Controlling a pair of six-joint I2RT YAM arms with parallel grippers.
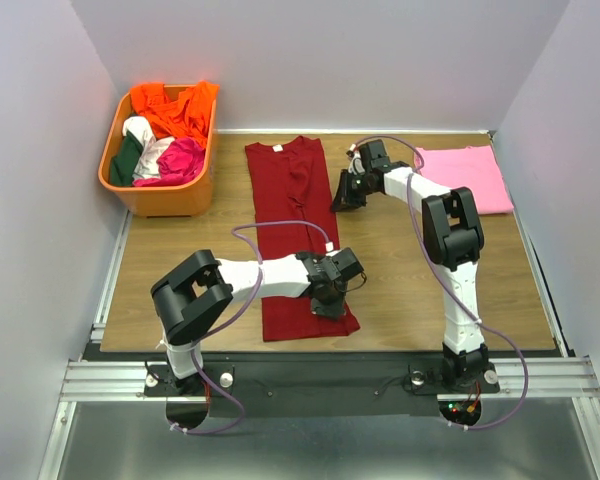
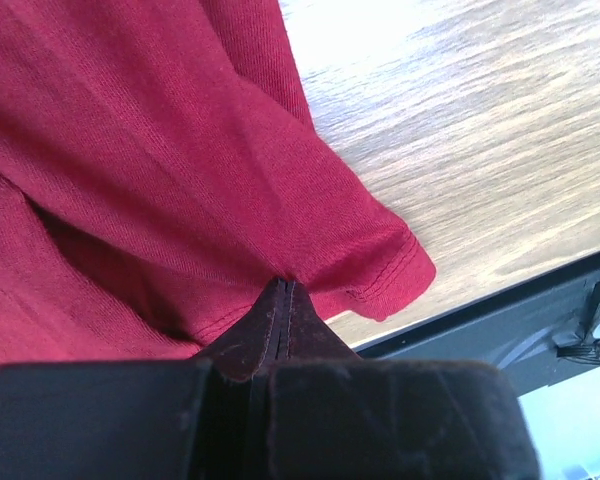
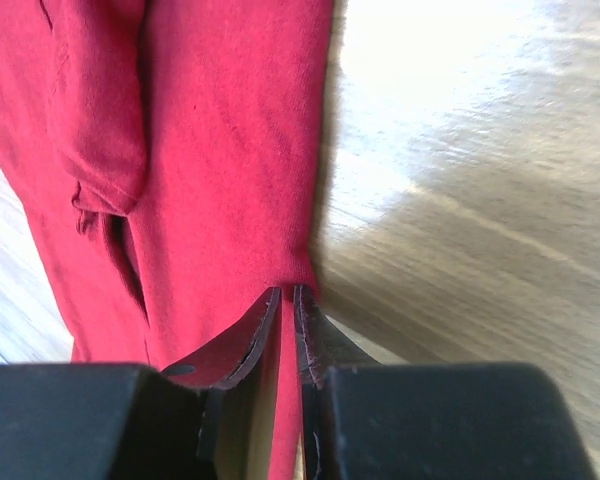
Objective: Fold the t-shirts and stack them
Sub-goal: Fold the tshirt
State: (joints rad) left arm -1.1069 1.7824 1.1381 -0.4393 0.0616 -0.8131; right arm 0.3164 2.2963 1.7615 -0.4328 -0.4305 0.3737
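Both tools pinch maroon t-shirt (image 1: 282, 200) | left tool (image 2: 283, 291): hem corner; right tool (image 3: 288, 296): side edge | grips hidden overhead

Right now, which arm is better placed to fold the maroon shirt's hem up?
Probably left: left gripper is shut on the maroon shirt at its hem corner; right gripper holds it nearer the collar.

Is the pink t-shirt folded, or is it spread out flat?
Folded. The pink t-shirt lies as a neat, flat rectangle, with no sleeves or neck opening showing.
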